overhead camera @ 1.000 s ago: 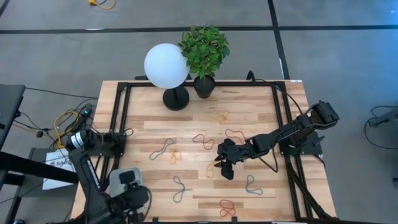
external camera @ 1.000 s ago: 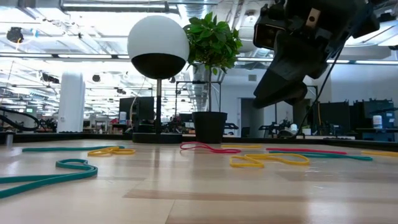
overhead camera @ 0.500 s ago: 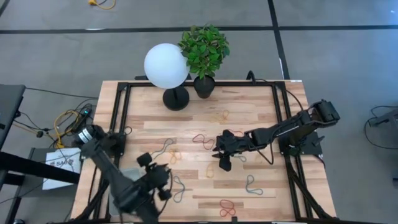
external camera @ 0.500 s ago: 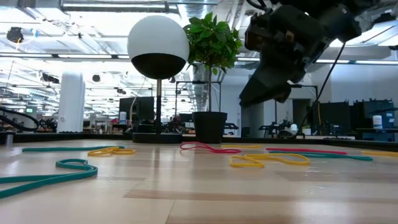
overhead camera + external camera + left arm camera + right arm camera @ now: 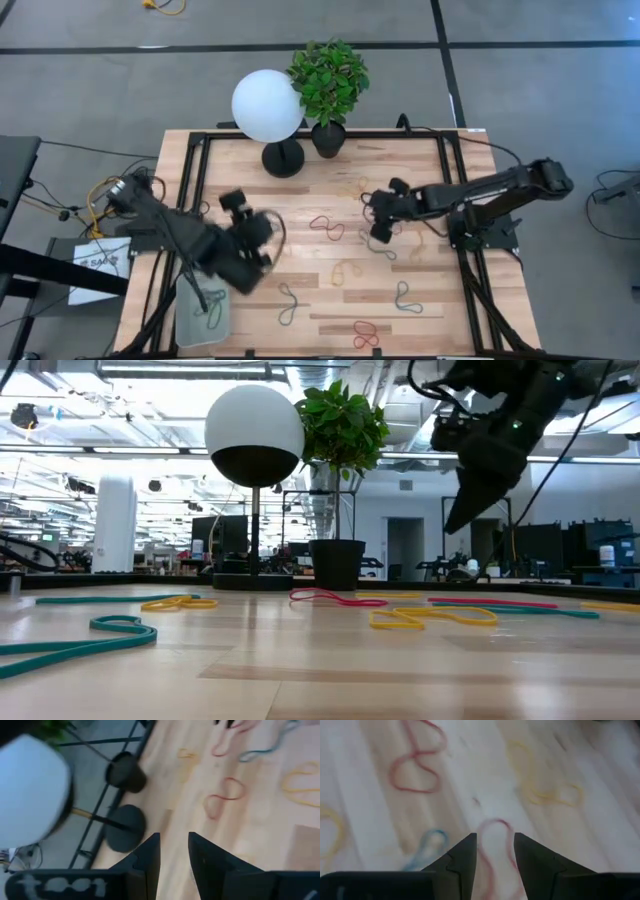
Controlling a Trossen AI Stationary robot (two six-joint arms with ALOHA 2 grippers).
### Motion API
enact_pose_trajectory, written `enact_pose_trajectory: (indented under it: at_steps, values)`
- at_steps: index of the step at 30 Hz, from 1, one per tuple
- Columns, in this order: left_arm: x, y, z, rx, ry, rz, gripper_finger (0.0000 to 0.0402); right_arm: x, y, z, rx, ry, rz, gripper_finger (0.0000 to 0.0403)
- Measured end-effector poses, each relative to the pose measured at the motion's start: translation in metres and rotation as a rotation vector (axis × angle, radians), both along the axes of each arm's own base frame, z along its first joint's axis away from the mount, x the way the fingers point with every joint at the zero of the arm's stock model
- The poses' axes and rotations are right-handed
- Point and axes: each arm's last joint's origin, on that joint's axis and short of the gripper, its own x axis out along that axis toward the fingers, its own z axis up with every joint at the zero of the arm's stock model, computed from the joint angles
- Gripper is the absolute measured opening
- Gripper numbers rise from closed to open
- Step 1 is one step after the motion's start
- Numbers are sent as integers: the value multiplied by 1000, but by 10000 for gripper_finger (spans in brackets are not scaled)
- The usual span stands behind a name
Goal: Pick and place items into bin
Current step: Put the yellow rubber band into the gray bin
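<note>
Rubber bands in red, green and yellow lie loose across the wood table [image 5: 420, 170], flat and well apart, so each can be taken alone. I make out a red band [image 5: 326, 227] mid-table, a green band [image 5: 290, 303] nearer the front, and another red band [image 5: 366, 333] at the front edge. The bin [image 5: 203, 315] sits at the front left corner, with one green loop in it, I think.

My right gripper [image 5: 379, 230] hangs above the bands right of centre; its fingers [image 5: 461, 856] stand a little apart with nothing between them, a red loop on the wood beyond. My left gripper [image 5: 262, 232] is raised left of centre, fingers [image 5: 149, 855] slightly apart and empty, facing the lamp [image 5: 267, 105] and plant [image 5: 328, 78].

I can see white lettering on my left gripper.
</note>
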Motion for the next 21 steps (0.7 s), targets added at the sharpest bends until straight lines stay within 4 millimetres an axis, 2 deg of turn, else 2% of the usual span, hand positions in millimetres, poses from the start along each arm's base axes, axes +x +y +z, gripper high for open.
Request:
enact_pose_trajectory:
  at_steps: [4, 7, 10, 13, 17, 21]
  values:
    - [-21, 41, 15, 11, -50, 84, 91, -13, -15, 5, 1, 52, -68, 124]
    - [-38, 64, 10, 3, -111, 180, 91, -21, -25, 1, 1, 108, -112, 124]
    - [-47, 76, -12, -30, -170, 245, 91, -28, -30, -10, 27, 130, -187, 124]
    - [-50, 78, -40, -79, -204, 245, 91, -37, -29, -20, 85, 179, -280, 124]
    - [-45, 75, -76, -142, -198, 203, 91, -51, -23, -23, 145, 284, -389, 124]
    - [-39, 72, -100, -180, -255, 204, 91, -61, -18, -24, 197, 353, -524, 124]
